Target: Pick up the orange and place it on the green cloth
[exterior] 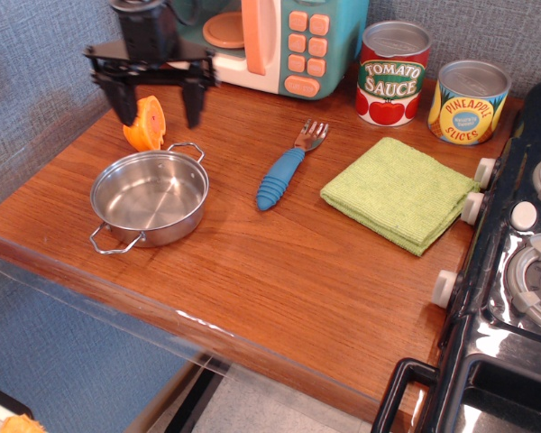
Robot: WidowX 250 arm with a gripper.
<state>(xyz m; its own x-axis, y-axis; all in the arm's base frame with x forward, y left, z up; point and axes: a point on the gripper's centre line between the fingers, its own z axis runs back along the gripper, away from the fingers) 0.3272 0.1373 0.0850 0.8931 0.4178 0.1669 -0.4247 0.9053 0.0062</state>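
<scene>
The gripper [159, 115] hangs spread wide above the orange [145, 124], behind the pot [150, 196], near the surface's [279, 271] back-left edge.

Black tool [159, 101], two blocky fingers
</scene>
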